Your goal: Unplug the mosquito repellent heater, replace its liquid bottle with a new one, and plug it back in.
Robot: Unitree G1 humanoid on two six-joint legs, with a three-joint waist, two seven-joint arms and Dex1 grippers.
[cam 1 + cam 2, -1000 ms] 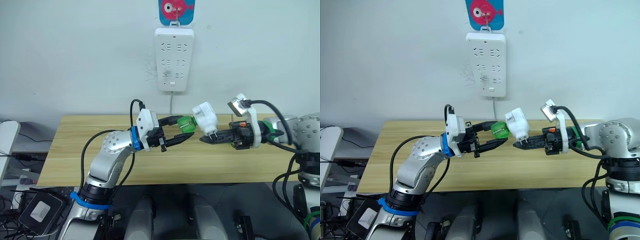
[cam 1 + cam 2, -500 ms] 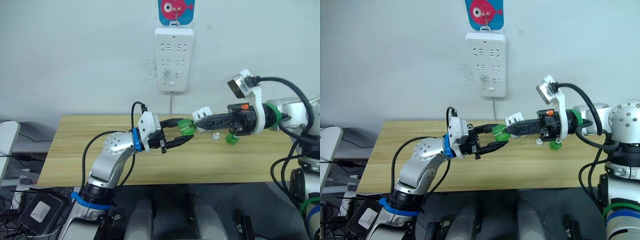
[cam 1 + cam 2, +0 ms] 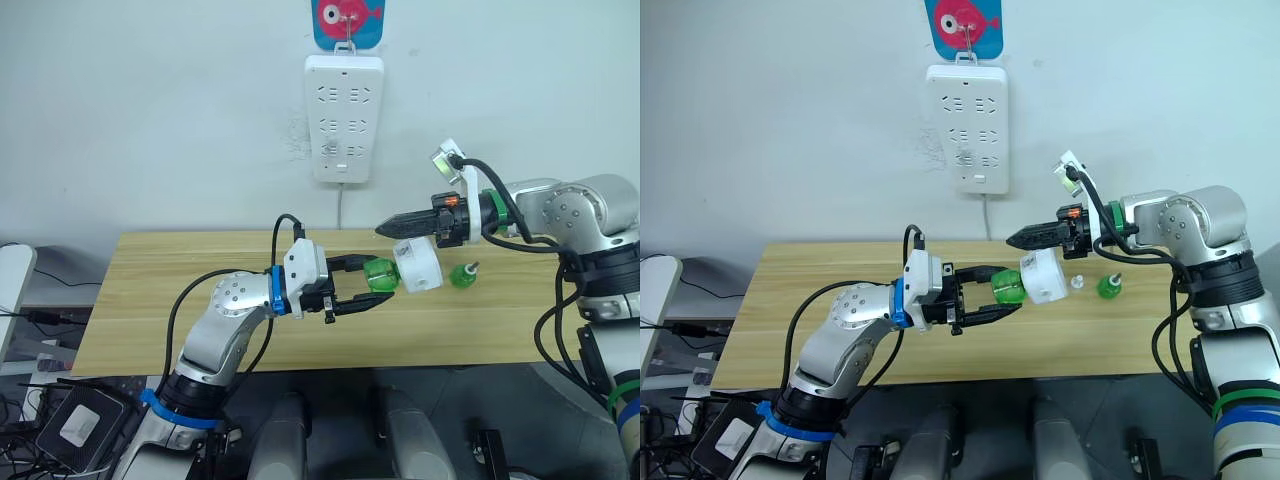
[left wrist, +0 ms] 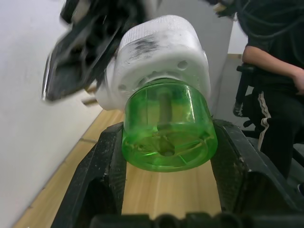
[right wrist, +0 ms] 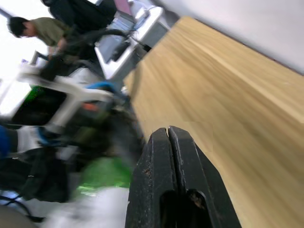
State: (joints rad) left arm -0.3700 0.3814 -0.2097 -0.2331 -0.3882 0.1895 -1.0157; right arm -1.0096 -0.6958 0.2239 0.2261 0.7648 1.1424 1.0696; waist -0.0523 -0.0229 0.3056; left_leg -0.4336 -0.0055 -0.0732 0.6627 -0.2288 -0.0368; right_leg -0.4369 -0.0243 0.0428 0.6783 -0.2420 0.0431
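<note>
Small white rounded plastic heater (image 4: 159,57): matt, scuffed w/ grey smudges. Its translucent green plastic bottle (image 4: 166,126): glossy, smooth. Left gripper's black fingers (image 4: 97,183): matt plastic, worn, speckled at edges. Right gripper's black fingers (image 5: 183,175): same matt, scratched finish. Pale wood tabletop (image 3: 170,300): smooth, light grain, low sheen. White rectangular plastic power strip (image 3: 343,118) on wall: smooth, semi-gloss. Second small green plastic bottle (image 3: 462,274): glossy.

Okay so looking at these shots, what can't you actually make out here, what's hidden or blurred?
- Heater plug pins: not visible in the eye views; in the left wrist view a blurred dark shape covers that side.
- Liquid level in the green bottle held by the left tool: unreadable through the tinted plastic.
- Right wrist view: surroundings beyond the shut right tool are motion-blurred.
- Second green bottle on the table: too small to tell its liquid level.
</note>
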